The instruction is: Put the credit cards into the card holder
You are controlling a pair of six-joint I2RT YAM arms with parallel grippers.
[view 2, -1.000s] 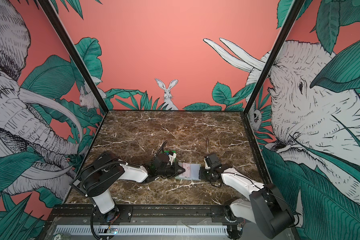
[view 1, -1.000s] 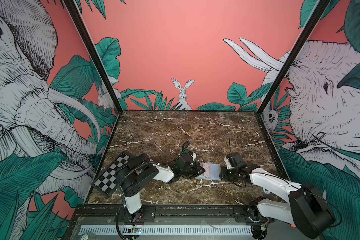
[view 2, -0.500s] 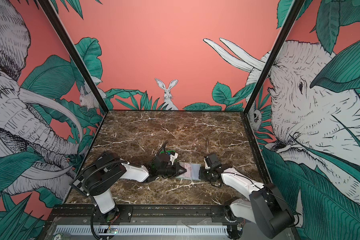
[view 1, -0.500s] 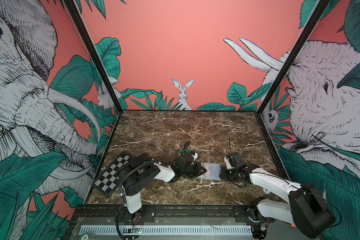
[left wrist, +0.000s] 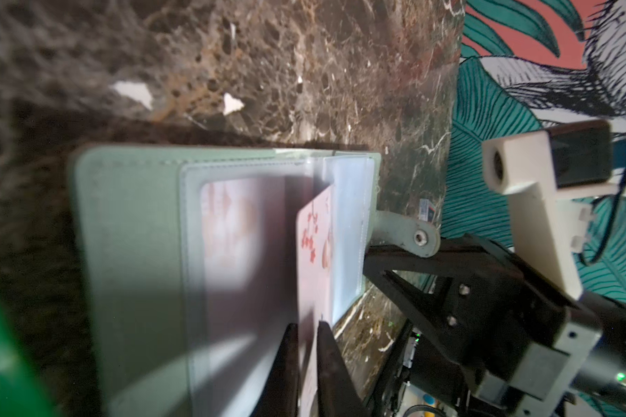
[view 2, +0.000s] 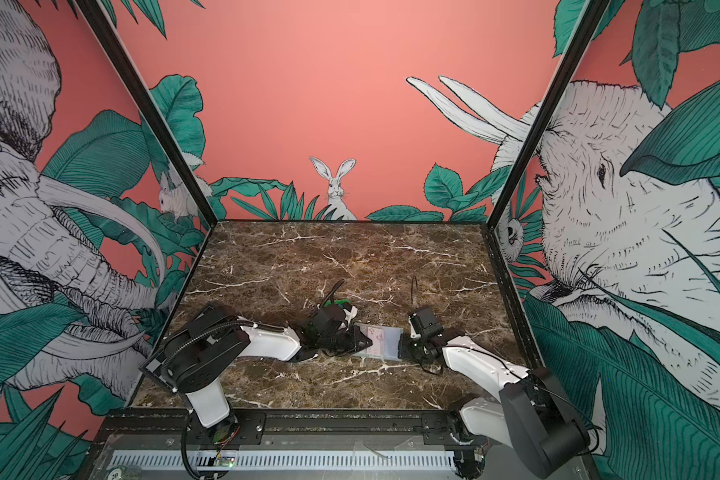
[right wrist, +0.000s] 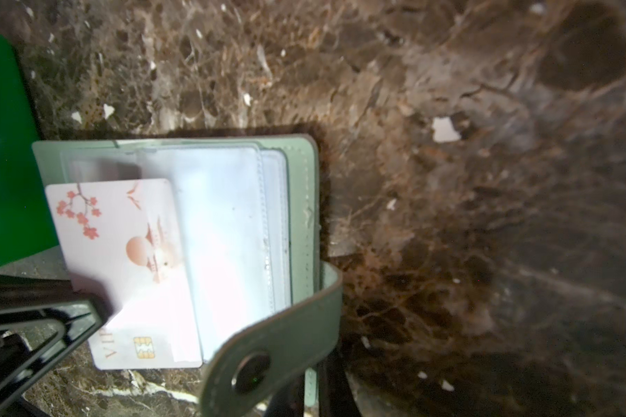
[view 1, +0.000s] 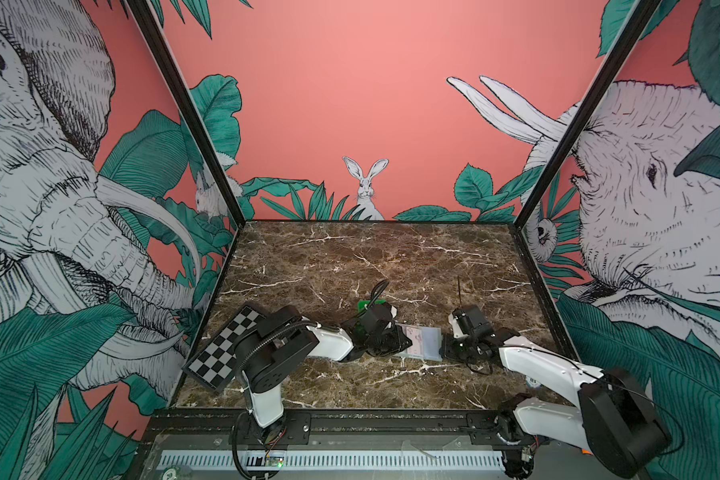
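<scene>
Mid-insertion: the left gripper (left wrist: pixel 306 330) pinches a credit card (right wrist: pixel 123 245), its far end partway under a clear sleeve (right wrist: pixel 232 234) of the open card holder (left wrist: pixel 131 234); the right gripper (left wrist: pixel 374 261), closed on the holder's opposite edge, steadies it; another card (left wrist: pixel 228 231) appears already sleeved; any remaining cards are unseen.
</scene>
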